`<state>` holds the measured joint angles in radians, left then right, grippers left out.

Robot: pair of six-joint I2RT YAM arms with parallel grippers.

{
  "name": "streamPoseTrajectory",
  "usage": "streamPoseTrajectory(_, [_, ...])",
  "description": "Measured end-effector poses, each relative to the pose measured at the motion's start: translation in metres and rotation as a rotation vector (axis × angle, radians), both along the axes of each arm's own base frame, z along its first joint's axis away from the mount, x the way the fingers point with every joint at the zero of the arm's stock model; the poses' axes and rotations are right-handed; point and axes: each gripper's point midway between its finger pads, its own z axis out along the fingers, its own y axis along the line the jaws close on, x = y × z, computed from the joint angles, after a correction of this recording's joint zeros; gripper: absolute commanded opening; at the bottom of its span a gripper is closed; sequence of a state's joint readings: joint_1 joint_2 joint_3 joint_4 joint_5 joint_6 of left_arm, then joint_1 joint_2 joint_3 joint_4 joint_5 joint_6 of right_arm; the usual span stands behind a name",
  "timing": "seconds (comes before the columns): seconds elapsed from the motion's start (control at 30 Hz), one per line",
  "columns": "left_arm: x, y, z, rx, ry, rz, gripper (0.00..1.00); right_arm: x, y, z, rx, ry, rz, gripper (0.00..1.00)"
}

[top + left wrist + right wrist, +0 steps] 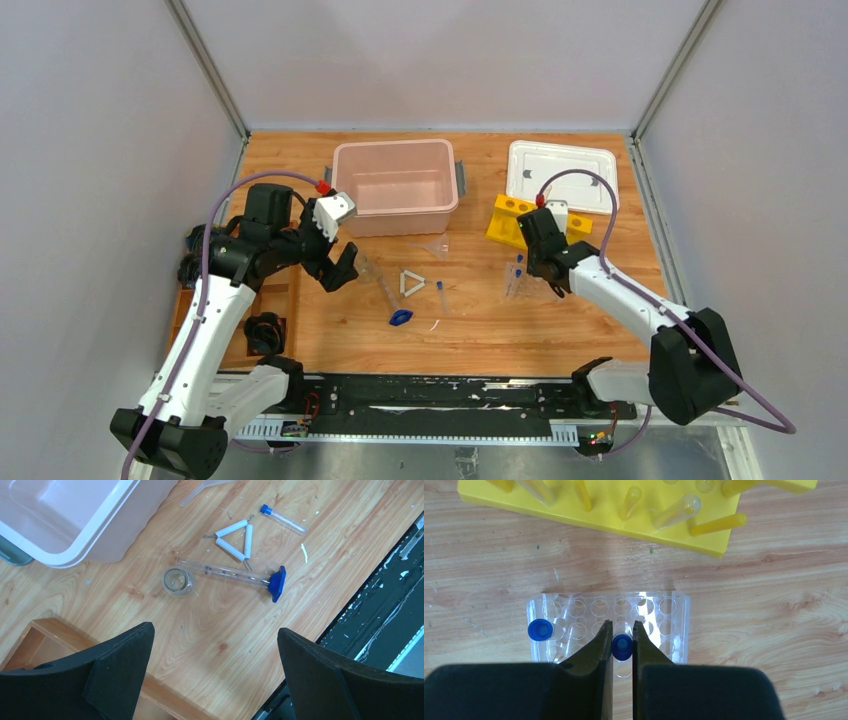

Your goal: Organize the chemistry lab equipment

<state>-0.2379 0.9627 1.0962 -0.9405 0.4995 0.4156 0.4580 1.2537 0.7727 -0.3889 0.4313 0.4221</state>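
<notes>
So, the right gripper (622, 630) is clenched on a small clear tube with a blue cap (622, 646), over the middle holes of the clear plastic tube rack (664, 610). I'd go straight down, centred on one hole, and let go only once it's seated. The left gripper (215, 632) hangs released, well away from the rack.

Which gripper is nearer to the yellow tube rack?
Right. The right gripper, holding a blue-capped tube, is over the clear rack beside the yellow rack; the left gripper is by the pink bin.
</notes>
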Motion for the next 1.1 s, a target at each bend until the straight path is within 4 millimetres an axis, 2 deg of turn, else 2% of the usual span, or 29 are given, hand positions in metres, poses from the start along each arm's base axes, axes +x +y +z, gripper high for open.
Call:
streamPoseTrajectory(0.23, [0.001, 0.001, 0.0, 0.006, -0.001, 0.006, 1.0, -0.002, -0.001, -0.011, -0.006, 0.014, 0.0, 0.0])
streamPoseTrajectory(0.37, [0.001, 0.001, -0.001, 0.007, -0.001, 0.007, 1.0, -0.003, 0.0, -0.014, 0.001, 0.017, 0.001, 0.23])
streamPoseTrajectory(0.5, [0.001, 0.002, -0.002, 0.009, 0.002, 0.009, 1.0, -0.003, 0.002, -0.011, 0.018, 0.009, 0.002, 0.31])
streamPoseTrajectory(0.63, [0.002, 0.002, -0.002, 0.01, 0.004, 0.01, 1.0, -0.003, 0.003, 0.008, 0.053, -0.051, 0.002, 0.34])
streamPoseTrajectory(0.9, [0.003, 0.001, 0.003, 0.004, -0.003, 0.014, 1.0, 0.005, 0.012, 0.069, 0.139, -0.167, 0.007, 0.34])
streamPoseTrajectory(1.0, [0.004, 0.001, 0.005, 0.002, -0.007, 0.015, 1.0, 0.007, 0.029, 0.09, 0.194, -0.204, 0.04, 0.34])
streamPoseTrajectory(1.1, [0.005, 0.0, 0.007, -0.001, -0.005, 0.019, 1.0, -0.001, 0.076, 0.104, 0.25, -0.211, 0.165, 0.36])
